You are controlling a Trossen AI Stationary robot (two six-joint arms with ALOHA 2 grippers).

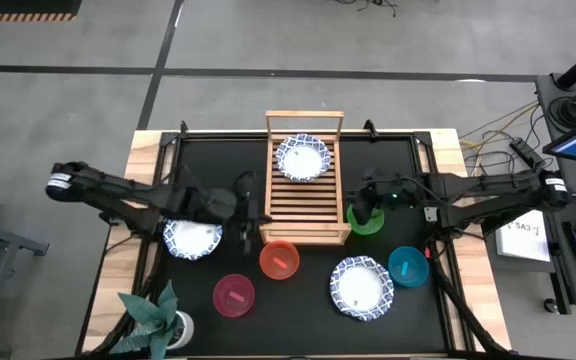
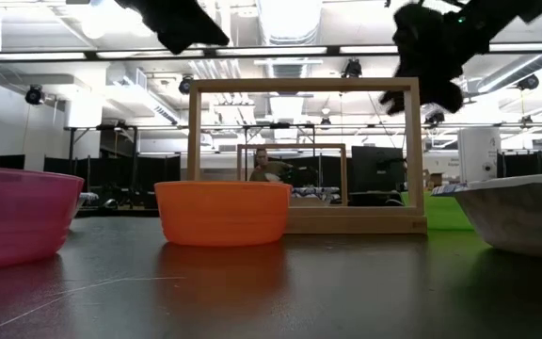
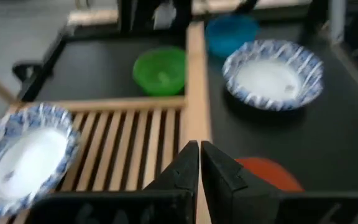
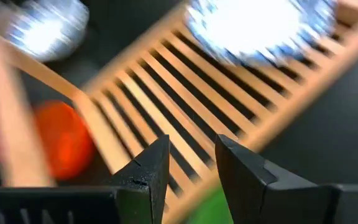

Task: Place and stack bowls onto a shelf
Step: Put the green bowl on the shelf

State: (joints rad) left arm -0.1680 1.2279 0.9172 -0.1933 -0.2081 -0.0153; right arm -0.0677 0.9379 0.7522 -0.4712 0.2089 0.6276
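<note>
One patterned bowl [image 1: 302,157] sits on the shelf [image 1: 305,210], near its tall rail end; the rest lie on the bench. Left tool [image 1: 245,218] hovers beside the shelf's left edge, fingers closed on nothing. Right tool [image 1: 365,212] hangs above the green bowl [image 1: 366,225] at the shelf's right corner, fingers apart and empty. Likely next pick is the green bowl: descend straight, straddle the rim, avoid nudging the shelf frame. Low view shows both tools well above the bench, which the overhead cannot; it hides the green bowl only partly. Left wrist view also shows the teal bowl [image 3: 230,32] beyond, though blurred.
</note>
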